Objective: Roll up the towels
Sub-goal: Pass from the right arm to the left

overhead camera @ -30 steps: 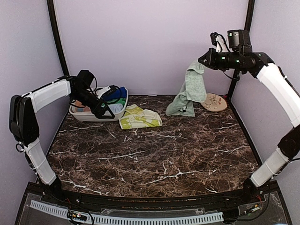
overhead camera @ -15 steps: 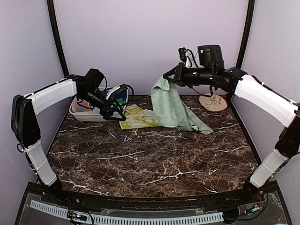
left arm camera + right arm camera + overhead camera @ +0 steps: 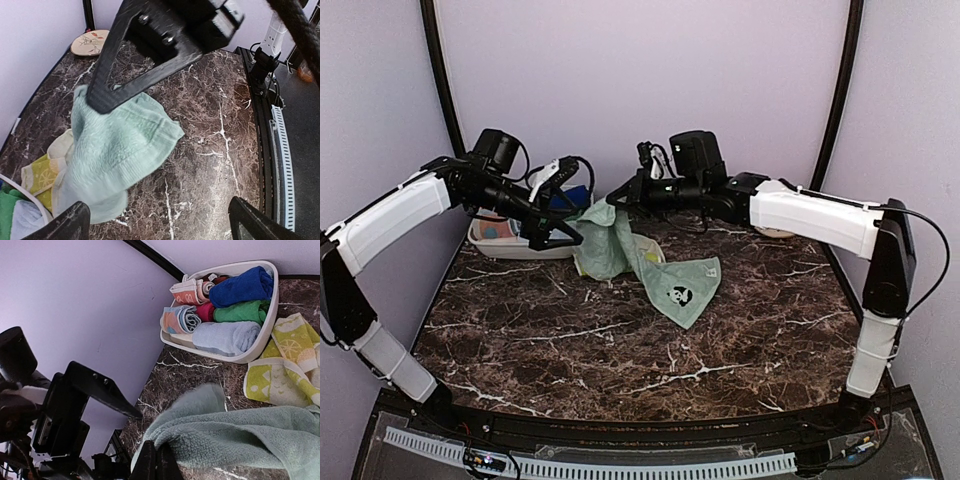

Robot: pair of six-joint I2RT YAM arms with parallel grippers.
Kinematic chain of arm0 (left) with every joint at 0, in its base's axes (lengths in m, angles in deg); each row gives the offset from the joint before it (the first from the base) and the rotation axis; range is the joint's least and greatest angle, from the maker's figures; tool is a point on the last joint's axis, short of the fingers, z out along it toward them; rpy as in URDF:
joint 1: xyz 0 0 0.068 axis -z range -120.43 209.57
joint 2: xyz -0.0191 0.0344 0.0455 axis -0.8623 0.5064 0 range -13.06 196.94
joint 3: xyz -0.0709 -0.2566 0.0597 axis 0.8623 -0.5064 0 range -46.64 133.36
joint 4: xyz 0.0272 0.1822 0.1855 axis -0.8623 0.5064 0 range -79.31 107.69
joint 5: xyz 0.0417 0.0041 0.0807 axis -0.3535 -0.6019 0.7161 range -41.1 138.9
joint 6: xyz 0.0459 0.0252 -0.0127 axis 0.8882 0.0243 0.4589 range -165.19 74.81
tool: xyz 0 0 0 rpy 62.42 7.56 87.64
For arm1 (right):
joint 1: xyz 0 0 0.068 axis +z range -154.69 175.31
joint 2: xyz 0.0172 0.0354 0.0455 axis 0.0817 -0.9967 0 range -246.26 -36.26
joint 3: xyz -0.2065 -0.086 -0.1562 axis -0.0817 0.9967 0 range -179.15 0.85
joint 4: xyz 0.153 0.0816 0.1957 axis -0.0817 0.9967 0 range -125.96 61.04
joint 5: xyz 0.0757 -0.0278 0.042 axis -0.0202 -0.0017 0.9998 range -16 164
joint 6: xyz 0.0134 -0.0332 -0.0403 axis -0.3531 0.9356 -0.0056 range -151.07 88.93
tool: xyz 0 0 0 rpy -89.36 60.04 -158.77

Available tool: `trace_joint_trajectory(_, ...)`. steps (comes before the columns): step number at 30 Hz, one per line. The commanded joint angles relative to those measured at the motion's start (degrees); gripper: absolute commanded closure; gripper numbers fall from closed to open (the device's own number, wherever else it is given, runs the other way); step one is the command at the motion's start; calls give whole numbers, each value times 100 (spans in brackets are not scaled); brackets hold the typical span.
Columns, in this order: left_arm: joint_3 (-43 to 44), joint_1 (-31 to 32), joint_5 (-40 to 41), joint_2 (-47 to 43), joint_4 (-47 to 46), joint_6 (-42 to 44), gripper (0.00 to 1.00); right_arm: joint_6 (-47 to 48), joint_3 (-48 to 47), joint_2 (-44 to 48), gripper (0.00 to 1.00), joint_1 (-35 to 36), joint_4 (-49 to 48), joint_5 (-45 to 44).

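Observation:
My right gripper (image 3: 616, 197) is shut on a top corner of the pale mint green towel (image 3: 685, 290). The towel hangs from that corner, and its lower end with a small panda print lies flat on the marble. In the right wrist view the shut fingertips (image 3: 155, 460) pinch the fluffy edge of the mint towel (image 3: 240, 435). My left gripper (image 3: 556, 212) stands wide open just left of the held corner, with nothing between its fingers. From the left wrist, the mint towel (image 3: 120, 145) hangs under the right gripper's fingers (image 3: 100, 97). The yellow-green towel (image 3: 285, 360) lies partly under it.
A white basket (image 3: 257, 347) at the back left holds several rolled towels, one of them deep blue (image 3: 242, 285). The round beige plate (image 3: 90, 42) sits at the back right corner. Purple walls close in the back and sides.
The right arm swung left from the back right, carrying the mint towel and laying its lower end on the marble. The left gripper lifted away from the basket toward the held corner.

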Motion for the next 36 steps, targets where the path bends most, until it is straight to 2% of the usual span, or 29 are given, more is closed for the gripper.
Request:
trace_joint_trajectory(1,-418,75,627,-369,-274,642,1,-446,34,-314,100,84,-1116,127)
trace_joint_trajectory(3,-581,257,999,-395,-300,941,3,-1071,-84,-523,100,130,-1231,273)
trace_joint_trajectory(11,-989,742,2739,-344,-1197,1323,14,-1422,-577,-1125,100,318,-1281,374)
trace_joint_trajectory(18,-1352,835,3479,-397,-1729,1595,27,-1624,-660,-1305,100,345,-1365,482)
trace_joint_trajectory(24,-1702,836,4485,-542,-2488,1956,23,-1703,-553,-1305,100,347,-1435,541)
trace_joint_trajectory(28,-1707,836,4534,-692,-2521,2007,20,-1775,-600,-1338,100,345,-1414,548)
trace_joint_trajectory(31,-1743,835,4353,-900,-2209,2080,16,-1851,-634,-1339,100,345,-1356,485)
trace_joint_trajectory(36,-2120,900,3945,-1351,-1649,2452,15,-2273,-521,-1290,100,345,-1613,335)
